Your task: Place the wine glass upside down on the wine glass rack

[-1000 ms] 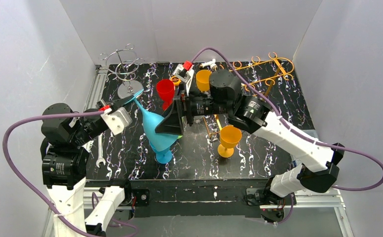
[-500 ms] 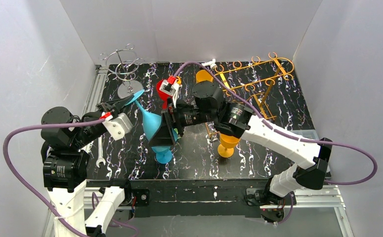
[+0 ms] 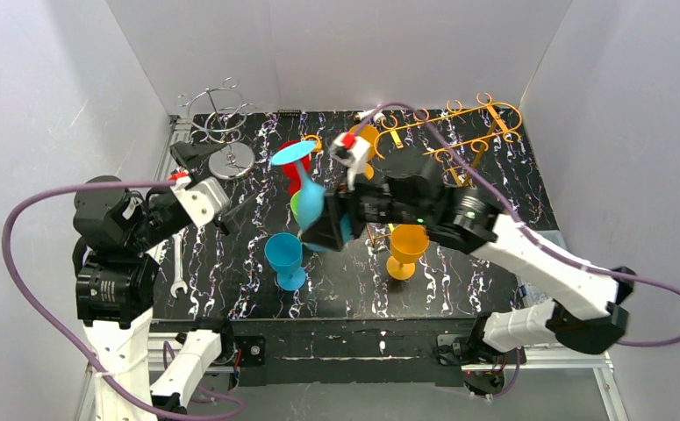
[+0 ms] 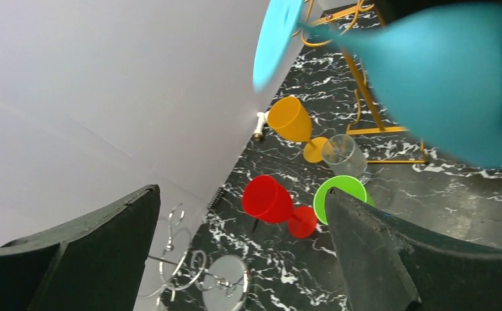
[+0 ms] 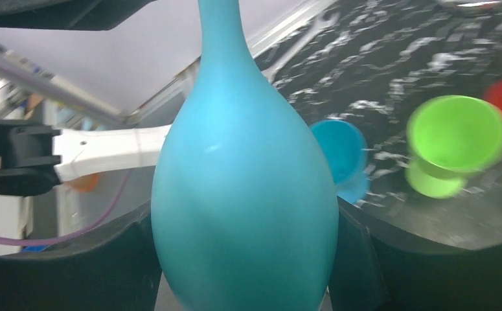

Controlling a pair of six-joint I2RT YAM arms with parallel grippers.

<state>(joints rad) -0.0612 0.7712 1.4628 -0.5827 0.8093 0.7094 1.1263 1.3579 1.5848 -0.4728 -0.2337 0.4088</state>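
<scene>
A blue wine glass [image 3: 311, 206] hangs tilted above the table's middle, its flat base [image 3: 290, 155] uppermost. My right gripper [image 3: 327, 224] is shut on its bowl [image 5: 245, 194], one black finger [image 5: 92, 259] on each side. My left gripper [image 3: 218, 180] stands open to the left of it, apart from the glass [image 4: 449, 84], with nothing between its fingers [image 4: 377, 259]. A gold wire rack [image 3: 459, 132] stands at the back right. A silver wire rack [image 3: 222, 123] stands at the back left, also in the left wrist view [image 4: 196, 278].
On the black marble table stand a short blue glass [image 3: 283, 254], an orange glass [image 3: 406, 246], a second orange glass [image 3: 367, 136], a red glass [image 4: 267, 197], a green glass [image 4: 342, 194] and a clear glass [image 4: 342, 152]. A wrench [image 3: 178, 263] lies left.
My left gripper has let go of the blue glass's base and opened. My right gripper has closed on the bowl, lowered the glass and carried it right.
</scene>
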